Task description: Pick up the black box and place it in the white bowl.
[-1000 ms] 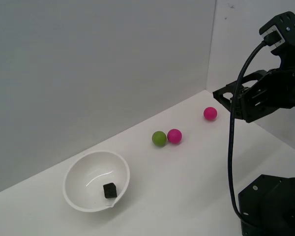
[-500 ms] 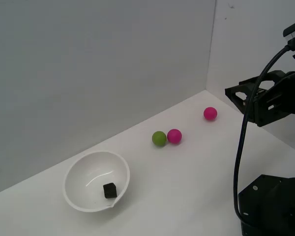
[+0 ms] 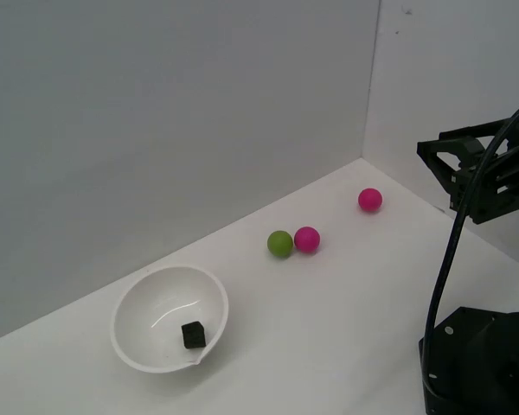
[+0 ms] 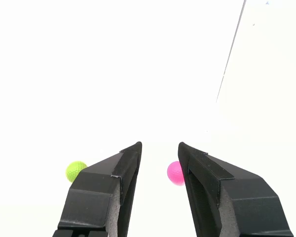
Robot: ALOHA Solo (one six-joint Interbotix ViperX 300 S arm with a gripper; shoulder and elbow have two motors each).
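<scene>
The black box [image 3: 193,335] lies inside the white bowl [image 3: 135,304], near its front rim, at the exterior view's lower left. My gripper [image 3: 454,169] hangs in the air far off at the exterior view's right edge, well apart from bowl and box. In the wrist view its two black fingers [image 4: 113,173] stand apart with nothing between them; the gripper [image 4: 159,146] is open. Bowl and box do not show in the wrist view.
A green ball [image 3: 279,244] touches a pink ball [image 3: 307,239] mid-table; another pink ball [image 3: 369,200] lies near the back corner. The wrist view shows a green ball [image 4: 75,171] and a pink ball [image 4: 174,172]. The black robot base [image 3: 480,363] sits at lower right. Grey walls bound the table.
The arm has drawn back toward the exterior view's right and slightly up, away from the balls. The box stays in the bowl; nothing else moved.
</scene>
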